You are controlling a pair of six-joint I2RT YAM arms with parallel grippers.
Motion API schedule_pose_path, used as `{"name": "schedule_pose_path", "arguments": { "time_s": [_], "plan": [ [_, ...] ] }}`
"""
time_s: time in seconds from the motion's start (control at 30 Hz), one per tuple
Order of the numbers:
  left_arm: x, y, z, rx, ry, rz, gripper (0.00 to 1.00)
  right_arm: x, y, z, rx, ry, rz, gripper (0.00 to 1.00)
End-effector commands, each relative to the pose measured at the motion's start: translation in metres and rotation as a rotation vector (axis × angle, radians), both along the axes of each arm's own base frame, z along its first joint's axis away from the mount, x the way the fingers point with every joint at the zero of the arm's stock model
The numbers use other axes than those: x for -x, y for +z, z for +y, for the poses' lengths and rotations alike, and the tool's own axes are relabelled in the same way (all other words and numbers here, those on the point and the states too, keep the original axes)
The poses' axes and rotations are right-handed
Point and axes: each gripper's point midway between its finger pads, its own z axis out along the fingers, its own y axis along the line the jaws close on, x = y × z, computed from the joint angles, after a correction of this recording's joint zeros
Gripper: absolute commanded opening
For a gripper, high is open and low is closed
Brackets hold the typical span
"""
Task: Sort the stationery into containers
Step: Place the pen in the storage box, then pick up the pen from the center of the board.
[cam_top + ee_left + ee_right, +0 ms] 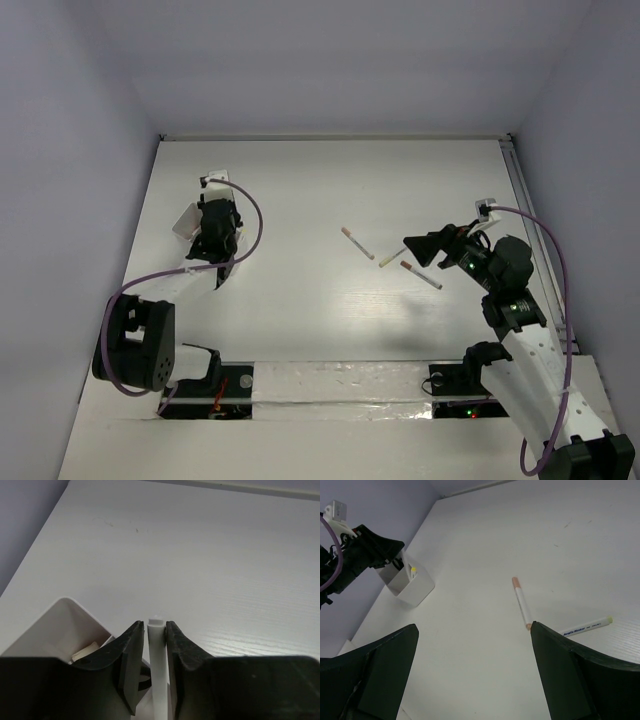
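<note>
Held pen point(156, 652): likely light, stiff, slick; left gripper point(157, 630) pinches it, lower centre, beside box point(75, 614).
Pink-ended pen point(521, 602): centre frame; take mid-barrel.
Right gripper point(474, 629): jaws wide, empty.

I'm looking at a white table point(330, 190) with a faint wood grain, and everything else I can report sits around it. Pale lavender-grey walls point(330, 60) rise from its far, left and right edges. A thin light rail point(528, 210) runs along its right edge. A glossy, crinkled clear strip point(340, 385) lies across its near edge. Toward its far left side I can make out a few faint scuff marks point(137, 529) on the surface.
</note>
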Motion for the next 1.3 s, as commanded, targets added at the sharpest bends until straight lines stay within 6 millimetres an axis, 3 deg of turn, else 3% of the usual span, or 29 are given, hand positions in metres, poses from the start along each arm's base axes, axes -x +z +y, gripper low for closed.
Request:
{"name": "schedule_pose_path", "arguments": {
  "time_s": [0.0,0.23,0.4,0.53,0.63,0.7,0.77,0.8,0.87,0.9,1.1,1.27],
  "plan": [
    [0.0,0.01,0.001,0.007,0.025,-0.045,0.23,0.002,0.019,0.003,-0.016,0.016,-0.069,1.0],
    [0.001,0.02,0.002,0.017,0.034,-0.069,0.41,0.002,0.02,0.003,-0.015,0.015,-0.072,1.0],
    [-0.001,0.064,-0.02,0.084,-0.069,-0.167,0.48,0.001,0.018,0.003,-0.015,0.015,-0.066,1.0],
    [0.005,0.096,-0.054,0.137,-0.172,-0.216,0.47,0.001,0.019,0.003,-0.016,0.018,-0.068,1.0],
    [0.009,0.103,-0.109,0.181,-0.287,-0.162,0.45,0.002,0.02,0.003,-0.014,0.018,-0.069,1.0],
    [0.014,0.093,-0.16,0.242,-0.357,-0.07,0.43,0.003,0.022,0.003,-0.014,0.016,-0.073,1.0],
    [0.02,0.08,-0.195,0.292,-0.408,-0.002,0.41,0.003,0.021,0.002,-0.013,0.012,-0.071,1.0],
    [0.025,0.064,-0.225,0.308,-0.457,0.055,0.41,0.002,0.02,0.002,-0.011,0.007,-0.068,1.0],
    [0.033,0.046,-0.255,0.397,-0.489,0.12,0.43,0.001,0.019,0.001,-0.009,0.004,-0.063,1.0],
    [0.035,0.026,-0.273,0.417,-0.51,0.162,0.48,0.001,0.019,0.001,-0.008,0.003,-0.061,1.0],
    [0.034,-0.038,-0.321,0.489,-0.53,0.305,0.58,0.0,0.017,0.0,-0.004,-0.002,-0.057,1.0],
    [0.027,-0.053,-0.334,0.543,-0.468,0.317,0.61,0.0,0.017,0.003,-0.008,0.013,-0.054,1.0]
  ]
}}
